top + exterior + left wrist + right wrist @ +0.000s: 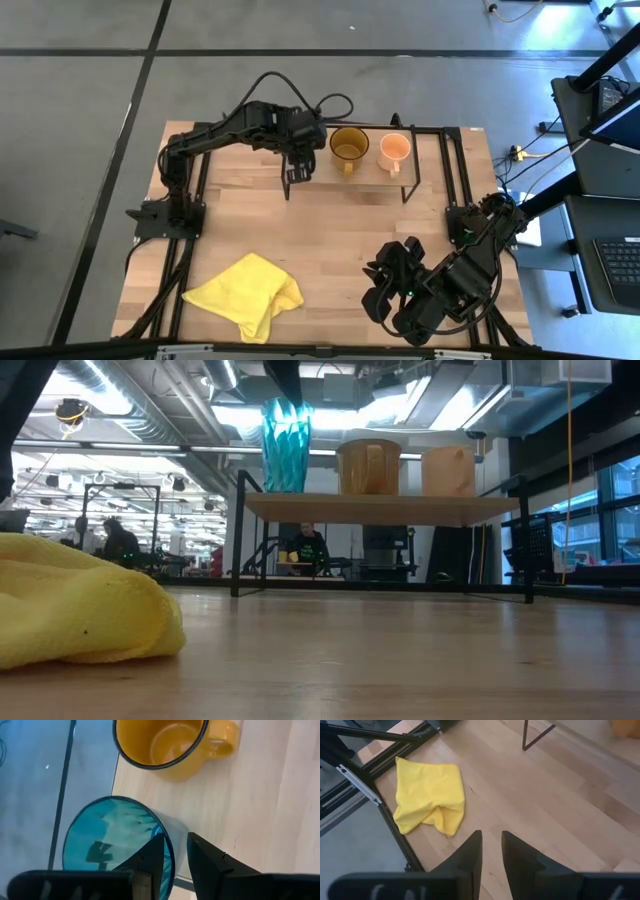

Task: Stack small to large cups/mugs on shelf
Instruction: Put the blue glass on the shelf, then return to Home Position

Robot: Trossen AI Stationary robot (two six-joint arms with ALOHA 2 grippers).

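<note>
Left gripper (174, 851) over the shelf's (380, 508) left end, one finger inside the tumbler's (286, 447) rim, wider mug (369, 466) just beyond, small mug (447, 470) farther right, cloth (245, 293) on the tabletop (340, 230) beside the right gripper (491, 851)

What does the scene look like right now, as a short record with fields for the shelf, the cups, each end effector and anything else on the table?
shelf: shelf at the table's far edge, carrying all three cups in a row
cups: tumbler, amber mug, orange mug, standing side by side, none nested
left end effector: left end effector over the shelf, its fingers astride the tumbler's rim, one inside and one outside
right end effector: right end effector over the table's near right part, holding nothing, fingers slightly apart
other: cloth crumpled on the near left of the table
</note>
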